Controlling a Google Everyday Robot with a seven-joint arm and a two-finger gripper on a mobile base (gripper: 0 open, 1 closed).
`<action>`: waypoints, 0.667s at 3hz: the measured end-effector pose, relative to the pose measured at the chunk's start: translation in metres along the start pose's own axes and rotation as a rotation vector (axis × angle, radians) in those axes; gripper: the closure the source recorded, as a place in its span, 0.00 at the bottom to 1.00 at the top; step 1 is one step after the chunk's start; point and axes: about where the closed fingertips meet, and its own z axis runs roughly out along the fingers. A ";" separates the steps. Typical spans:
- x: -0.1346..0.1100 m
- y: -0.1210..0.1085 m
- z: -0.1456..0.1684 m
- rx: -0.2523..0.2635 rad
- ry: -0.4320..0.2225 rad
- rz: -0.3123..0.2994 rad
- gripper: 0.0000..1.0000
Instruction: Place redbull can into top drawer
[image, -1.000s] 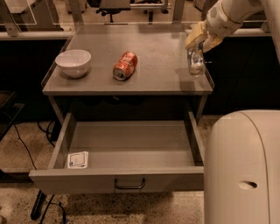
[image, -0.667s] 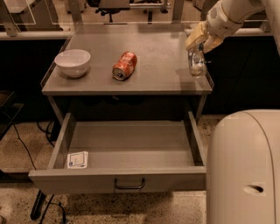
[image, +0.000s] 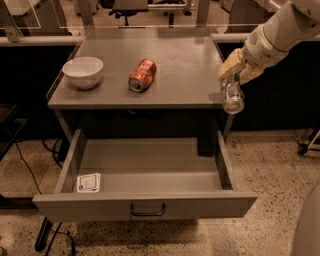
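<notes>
My gripper (image: 233, 76) is at the right edge of the grey table (image: 180, 65), on the white arm that comes in from the upper right. It is shut on the redbull can (image: 233, 98), a slim silver can that hangs below the fingers, just off the table's front right corner. The top drawer (image: 150, 172) is pulled open below the table, with a dark bar handle (image: 147, 210) on its front and a small white card (image: 89, 182) in its left front corner. The can is above and to the right of the drawer's right wall.
An orange-red can (image: 142, 75) lies on its side in the middle of the table. A white bowl (image: 83, 71) stands at the table's left. Dark cables (image: 30, 170) run over the speckled floor at the left. A chair base (image: 127, 10) stands behind the table.
My gripper has carried the redbull can forward and slightly right, from over the table's right side to just off its front right corner. The robot's white body has mostly left the lower right.
</notes>
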 end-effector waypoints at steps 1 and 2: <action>0.008 -0.001 0.011 0.001 0.028 0.004 1.00; 0.010 0.002 0.005 0.023 -0.006 -0.001 1.00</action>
